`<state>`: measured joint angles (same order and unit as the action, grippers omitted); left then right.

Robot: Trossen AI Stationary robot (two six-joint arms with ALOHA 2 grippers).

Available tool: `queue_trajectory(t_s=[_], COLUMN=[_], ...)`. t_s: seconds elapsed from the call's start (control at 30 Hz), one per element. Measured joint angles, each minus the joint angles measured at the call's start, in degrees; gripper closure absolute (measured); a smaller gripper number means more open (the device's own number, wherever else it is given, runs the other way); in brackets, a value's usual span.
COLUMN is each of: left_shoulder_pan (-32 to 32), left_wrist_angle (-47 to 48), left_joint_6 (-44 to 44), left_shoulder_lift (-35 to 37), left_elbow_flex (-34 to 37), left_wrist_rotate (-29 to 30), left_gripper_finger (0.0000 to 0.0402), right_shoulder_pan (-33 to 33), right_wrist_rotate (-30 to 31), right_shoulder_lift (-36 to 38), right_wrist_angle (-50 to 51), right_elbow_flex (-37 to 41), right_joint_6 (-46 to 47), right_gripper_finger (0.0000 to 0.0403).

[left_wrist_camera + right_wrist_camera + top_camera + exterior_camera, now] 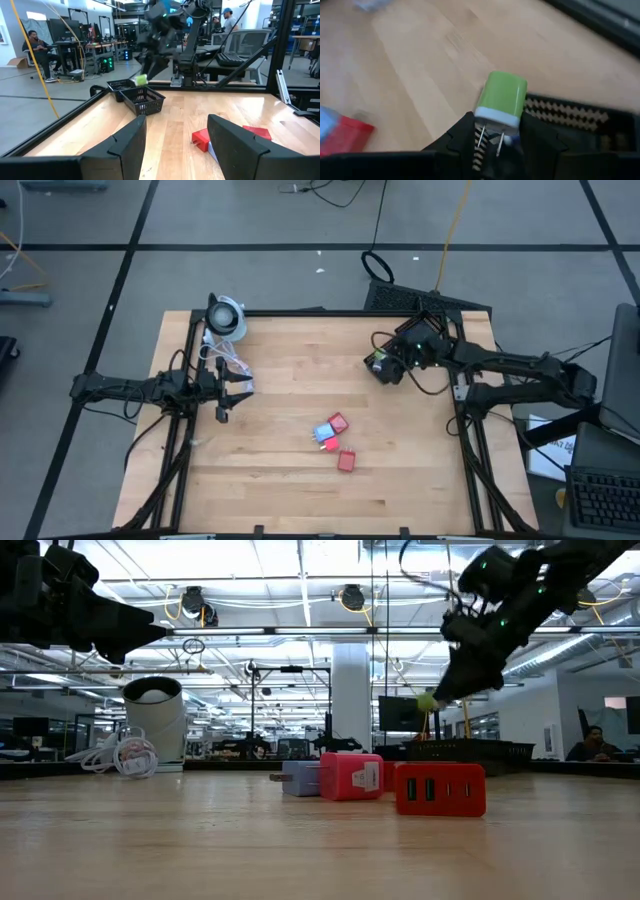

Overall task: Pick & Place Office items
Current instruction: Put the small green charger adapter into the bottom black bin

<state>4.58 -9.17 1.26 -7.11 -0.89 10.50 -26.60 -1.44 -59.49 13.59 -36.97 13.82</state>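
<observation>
Green block (501,97), two metal prongs showing, clamped in right pincer (492,131), held in the air at about 2 o'clock on table (280,480), near black mesh basket (143,100) at the table's far right edge; in the low view green block well above the tabletop. Remaining blocks sit together at about 5 o'clock from table centre: blue one (324,433), red one (338,423) touching it, second red one (346,461) just beside. Left pincer (222,388) at 9 o'clock, fingers apart, nothing between them, above the table. White coiled cable (226,364) and round white device (226,316) at 11 o'clock. People seated in the room behind.
</observation>
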Motion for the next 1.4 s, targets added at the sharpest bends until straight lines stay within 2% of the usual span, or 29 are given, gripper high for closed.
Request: queue_trajectory(t_s=[0.2, 0.5, 0.6, 0.9, 1.03, 1.4], left_shoulder_pan=[0.0, 0.0, 0.0, 0.0, 0.0, 0.0], left_wrist_angle=[0.02, 0.0, 0.0, 0.02, 0.0, 0.02], left_joint_6=[0.0, 0.0, 0.0, 0.0, 0.0, 0.0], left_shoulder_lift=[0.0, 0.0, 0.01, 0.01, 0.0, 0.0], left_elbow_flex=[0.0, 0.0, 0.0, 0.0, 0.0, 0.0], left_wrist_rotate=[0.02, 0.02, 0.02, 0.02, 0.02, 0.02], left_gripper_finger=[0.0188, 0.0188, 0.0188, 0.0188, 0.0188, 0.0188], right_shoulder_pan=[-6.66, -9.76, -10.14, -10.19, -10.19, -10.17], right_wrist_rotate=[-1.63, -1.67, -1.65, -1.22, 2.14, 3.12], right_shoulder_lift=[-5.58, -15.66, -19.76, -28.71, -29.51, -29.16], right_wrist_angle=[12.18, 28.45, 31.15, 30.08, 29.43, 25.78], right_elbow_flex=[-4.45, -16.82, -19.35, -20.28, -20.28, -20.31], right_joint_6=[-2.84, -7.43, -8.67, -10.31, -11.15, -11.56], right_gripper_finger=[0.0284, 0.0284, 0.0284, 0.0284, 0.0282, 0.0218])
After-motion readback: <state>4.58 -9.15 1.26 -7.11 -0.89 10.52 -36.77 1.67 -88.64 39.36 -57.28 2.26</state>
